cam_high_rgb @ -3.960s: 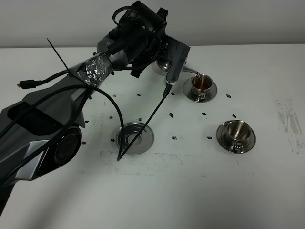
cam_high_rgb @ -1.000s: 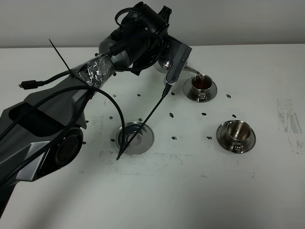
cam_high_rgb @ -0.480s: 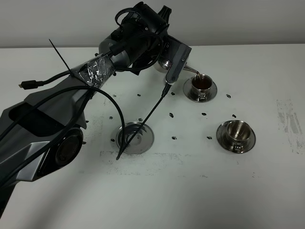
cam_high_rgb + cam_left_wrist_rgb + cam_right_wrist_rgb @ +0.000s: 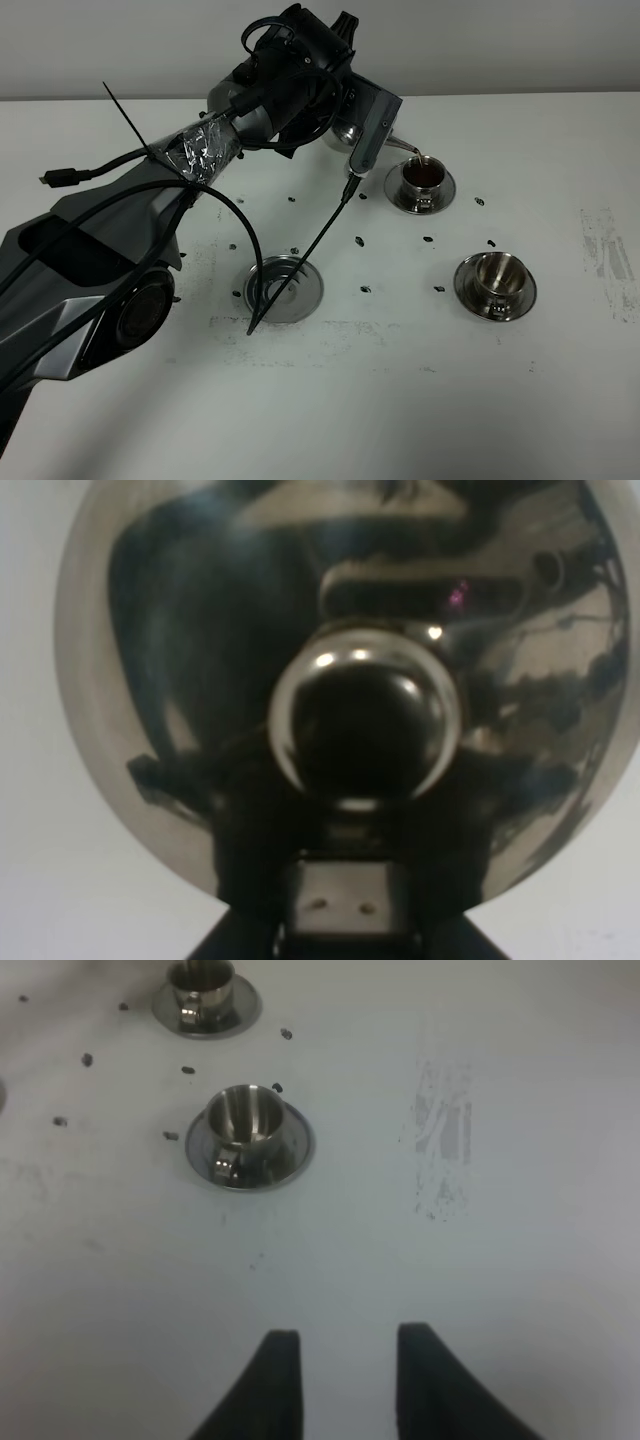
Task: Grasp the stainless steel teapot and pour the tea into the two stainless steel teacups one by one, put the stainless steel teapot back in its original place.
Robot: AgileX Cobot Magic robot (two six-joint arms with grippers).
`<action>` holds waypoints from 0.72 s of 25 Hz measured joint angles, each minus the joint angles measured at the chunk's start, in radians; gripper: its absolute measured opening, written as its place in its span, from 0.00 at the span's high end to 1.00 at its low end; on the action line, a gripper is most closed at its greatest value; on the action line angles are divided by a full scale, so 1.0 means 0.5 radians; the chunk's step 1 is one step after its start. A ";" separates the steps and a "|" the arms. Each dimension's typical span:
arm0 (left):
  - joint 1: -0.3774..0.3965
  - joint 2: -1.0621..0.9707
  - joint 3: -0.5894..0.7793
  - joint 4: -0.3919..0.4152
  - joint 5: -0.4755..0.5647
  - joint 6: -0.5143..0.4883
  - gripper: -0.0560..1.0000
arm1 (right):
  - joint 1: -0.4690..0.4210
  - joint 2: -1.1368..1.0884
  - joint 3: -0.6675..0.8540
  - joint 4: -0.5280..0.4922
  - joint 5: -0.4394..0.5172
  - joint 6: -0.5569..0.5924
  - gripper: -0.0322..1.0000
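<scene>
In the exterior view my left gripper [image 4: 338, 112] is shut on the stainless steel teapot [image 4: 347, 130] and holds it tilted at the back of the table. Its thin spout [image 4: 406, 150] reaches over the far teacup [image 4: 421, 180], which holds reddish-brown tea [image 4: 422, 173]. The near teacup [image 4: 495, 282] stands on its saucer and looks empty; it also shows in the right wrist view [image 4: 248, 1122]. The round steel coaster [image 4: 290, 293] lies bare among black marks. The teapot's knobbed lid [image 4: 365, 720] fills the left wrist view. My right gripper [image 4: 345, 1380] is open, empty, over bare table.
A black cable [image 4: 315, 240] hangs from the left arm over the coaster, and a stiff tie sticks up from the arm. Small black marks [image 4: 366, 288] dot the table. A scuffed grey patch [image 4: 600, 250] lies at the right, also in the right wrist view [image 4: 440, 1140].
The teapot has stayed tilted over the far cup. The tea in that cup looks fuller and darker than four seconds ago. The right gripper's motion cannot be judged.
</scene>
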 joint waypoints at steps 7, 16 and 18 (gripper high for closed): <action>0.000 0.000 0.000 -0.049 0.013 -0.138 0.78 | 0.000 0.000 0.000 0.000 0.000 0.000 0.75; 0.000 -0.056 0.000 -0.187 0.143 -0.489 0.78 | 0.000 0.000 0.000 0.000 0.000 0.000 0.75; 0.000 -0.097 0.000 -0.195 0.241 -0.721 0.78 | 0.000 0.000 0.000 0.000 0.000 0.000 0.75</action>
